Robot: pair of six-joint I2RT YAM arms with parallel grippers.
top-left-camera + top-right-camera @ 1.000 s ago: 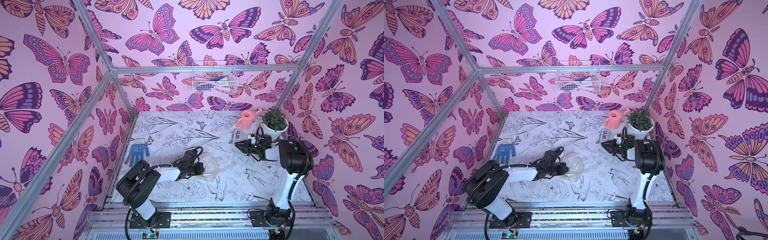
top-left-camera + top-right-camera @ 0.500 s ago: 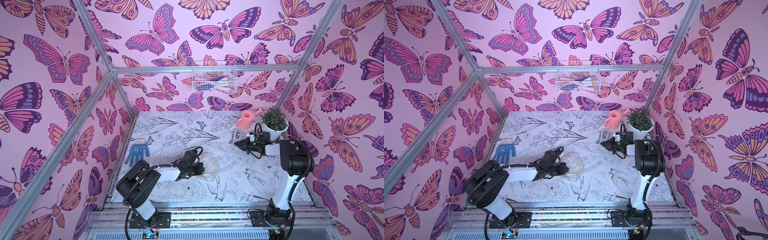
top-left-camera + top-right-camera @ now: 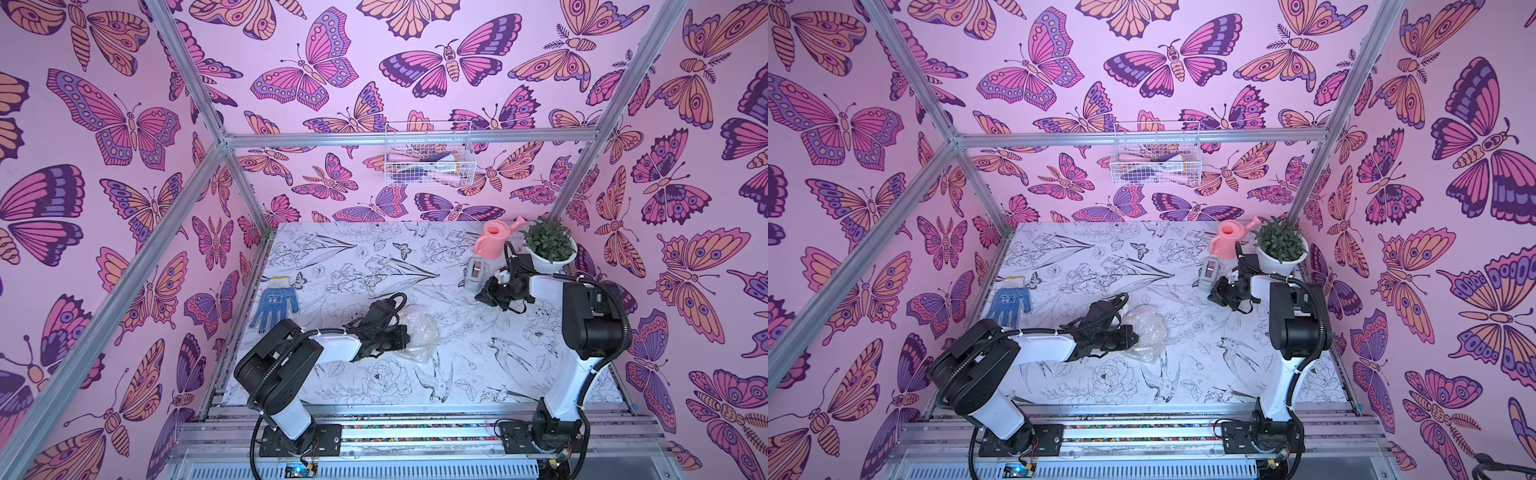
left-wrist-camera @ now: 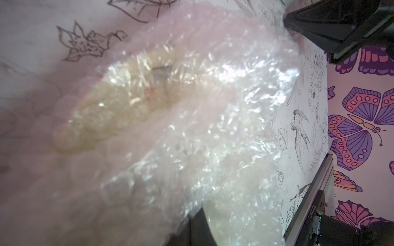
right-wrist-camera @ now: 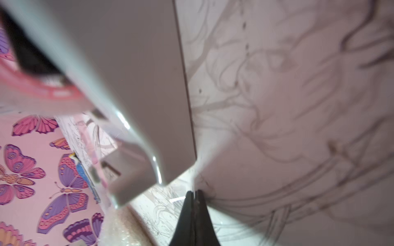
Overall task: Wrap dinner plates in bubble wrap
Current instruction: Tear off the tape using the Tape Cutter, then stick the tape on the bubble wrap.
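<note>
Beneath bubble wrap [image 4: 213,138], left wrist view only: plate [image 4: 110,110], dark-marked.

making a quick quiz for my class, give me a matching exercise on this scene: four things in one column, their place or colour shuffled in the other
Things:
1. glove
2. watering can
3. bubble wrap
4. basket

Descriptions:
a. white wire, hung up high
b. clear and crinkly, touching the left gripper
c. blue, lying flat on the left side
d. pink, beside the plant

Pairs: 1-c, 2-d, 3-b, 4-a
</note>
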